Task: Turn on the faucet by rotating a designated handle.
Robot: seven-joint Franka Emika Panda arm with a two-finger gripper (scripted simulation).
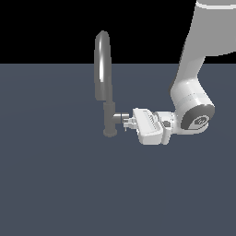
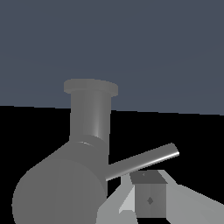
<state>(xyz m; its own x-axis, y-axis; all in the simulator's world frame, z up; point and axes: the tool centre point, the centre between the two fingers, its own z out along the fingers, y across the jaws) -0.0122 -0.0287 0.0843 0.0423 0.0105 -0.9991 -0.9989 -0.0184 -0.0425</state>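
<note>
Grey handle (image 1: 120,116) pin visible in both views (image 2: 142,162); faucet (image 1: 104,83) arch only in exterior view; gripper (image 1: 127,122) finger (image 2: 150,199) spread unclear.

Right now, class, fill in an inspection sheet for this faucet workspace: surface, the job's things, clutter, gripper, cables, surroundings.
Surface: flat dark blue-grey floor, bare apart from the tap and the arm.
Job's things: faucet upright, arched spout on a straight column; handle juts sideways from the column toward the exterior view's right, with a thin pin lever seen in the wrist view.
Clutter: nothing seen.
Gripper: gripper lies level at the handle's end; one fingertip sits just beside the lever; contact and open or shut cannot be told.
Cables: nothing seen.
Surroundings: plain black backdrop above the floor.
</note>
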